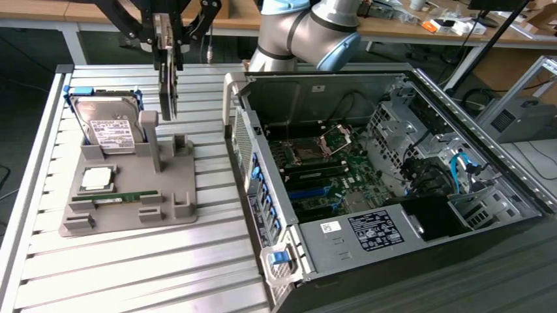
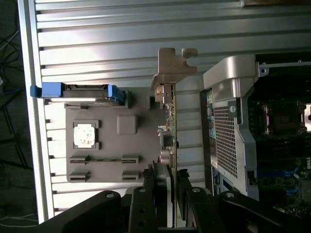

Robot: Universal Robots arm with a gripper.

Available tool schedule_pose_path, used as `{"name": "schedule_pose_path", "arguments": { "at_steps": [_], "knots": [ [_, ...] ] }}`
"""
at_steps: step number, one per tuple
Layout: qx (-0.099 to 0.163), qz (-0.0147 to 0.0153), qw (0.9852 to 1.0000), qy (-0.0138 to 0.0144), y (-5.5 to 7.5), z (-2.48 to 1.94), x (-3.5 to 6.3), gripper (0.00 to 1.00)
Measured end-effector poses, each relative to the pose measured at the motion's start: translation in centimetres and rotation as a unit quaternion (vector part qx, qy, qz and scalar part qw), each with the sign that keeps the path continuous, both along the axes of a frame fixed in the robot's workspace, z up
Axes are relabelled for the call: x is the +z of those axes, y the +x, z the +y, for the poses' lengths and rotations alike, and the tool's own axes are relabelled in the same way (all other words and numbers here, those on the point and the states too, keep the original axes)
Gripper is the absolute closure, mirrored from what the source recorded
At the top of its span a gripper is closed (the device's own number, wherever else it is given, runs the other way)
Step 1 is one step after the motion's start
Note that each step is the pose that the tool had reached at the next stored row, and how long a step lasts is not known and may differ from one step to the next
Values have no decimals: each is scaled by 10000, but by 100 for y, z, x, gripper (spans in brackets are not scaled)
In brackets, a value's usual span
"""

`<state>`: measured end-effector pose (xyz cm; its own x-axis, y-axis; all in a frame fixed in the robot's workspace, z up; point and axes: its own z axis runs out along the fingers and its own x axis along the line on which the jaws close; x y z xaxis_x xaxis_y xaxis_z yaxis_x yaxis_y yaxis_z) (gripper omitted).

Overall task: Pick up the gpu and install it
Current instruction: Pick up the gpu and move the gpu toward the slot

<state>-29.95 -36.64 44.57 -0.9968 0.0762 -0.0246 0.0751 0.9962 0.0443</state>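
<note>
The black gripper (image 1: 167,64) (image 2: 167,187) was clamped narrowly on the top edge of the gpu (image 1: 167,91) (image 2: 171,116), a thin, dark rectangular circuit card with a silvery metal edge. The card hung upright above the grey moulded plastic holder (image 1: 122,215) (image 2: 127,145). It was just beside the boxy silver hard drive with a white label (image 1: 109,122), on the side nearer the open dark metal computer case (image 1: 301,98). The holder and case rested on the slatted aluminium table (image 1: 130,274).
</note>
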Motion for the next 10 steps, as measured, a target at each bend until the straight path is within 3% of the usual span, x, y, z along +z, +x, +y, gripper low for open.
{"name": "schedule_pose_path", "arguments": {
  "at_steps": [10],
  "knots": [
    [0,0,10000,0,0,0,113,70]
  ]
}}
